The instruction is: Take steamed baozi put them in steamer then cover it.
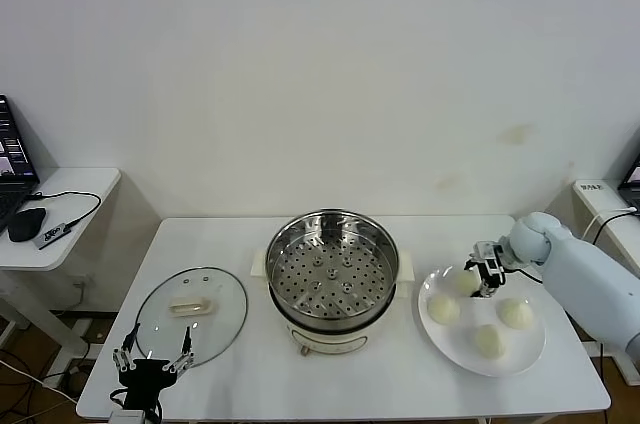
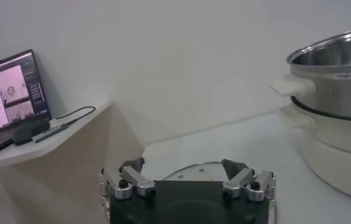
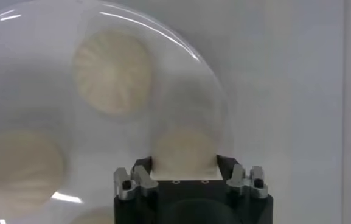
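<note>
White table (image 1: 250,364), right pincer (image 1: 483,277) straddling round baozi (image 1: 466,281)

The steamer (image 1: 333,279) stands upright and uncovered: a round, shiny steel pot on a white base, with small white side handles and a perforated tray showing inside, bare of buns. The cover (image 1: 191,314) lies flat on the counter to the steamer's left, just beside it; it is a clear glass disc with a metal rim, its cream-white oblong handle facing up. To the steamer's right sit four steamed baozi, small, pleated, round and cream-white, gathered close together: one nearest the steamer (image 1: 443,309), one behind it (image 1: 466,281), one farther right (image 1: 515,313) and one toward the front (image 1: 488,341).
</note>
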`<state>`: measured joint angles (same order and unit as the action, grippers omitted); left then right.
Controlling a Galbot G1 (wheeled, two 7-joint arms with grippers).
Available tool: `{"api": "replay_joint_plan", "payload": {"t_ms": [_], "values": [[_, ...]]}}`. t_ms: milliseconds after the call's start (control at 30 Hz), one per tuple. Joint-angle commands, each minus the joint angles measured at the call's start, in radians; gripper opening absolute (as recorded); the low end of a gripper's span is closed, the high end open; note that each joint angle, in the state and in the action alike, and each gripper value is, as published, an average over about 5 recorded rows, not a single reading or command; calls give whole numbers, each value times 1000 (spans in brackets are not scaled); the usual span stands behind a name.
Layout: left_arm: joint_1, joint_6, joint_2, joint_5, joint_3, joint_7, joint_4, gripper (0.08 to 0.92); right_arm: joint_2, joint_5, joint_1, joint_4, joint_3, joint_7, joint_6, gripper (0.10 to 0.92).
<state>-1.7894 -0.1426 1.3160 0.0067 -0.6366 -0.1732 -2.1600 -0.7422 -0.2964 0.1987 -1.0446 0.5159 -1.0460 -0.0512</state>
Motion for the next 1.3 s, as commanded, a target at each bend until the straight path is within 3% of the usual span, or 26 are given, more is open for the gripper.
{"api": "replay_joint_plan", "payload": {"t_ms": [33,367,567,900,1300], "values": [[-1,0,0,0,0,0,-2,823,47,19,-23,-45,22,-16,0,640],[5,-1,-10,-1,3,2,-10,823,183,180,-227,-192,170,-18,-18,590],[11,-3,-20,-3,8,4,-20,823,176,333,-459,-253,288,-16,-44,594],[22,-5,-34,-11,9,8,-17,823,-51,468,-762,-246,508,23,-52,594],[33,-5,-26,-12,-11,9,0,823,-380,491,-755,-159,620,99,80,596]]}}
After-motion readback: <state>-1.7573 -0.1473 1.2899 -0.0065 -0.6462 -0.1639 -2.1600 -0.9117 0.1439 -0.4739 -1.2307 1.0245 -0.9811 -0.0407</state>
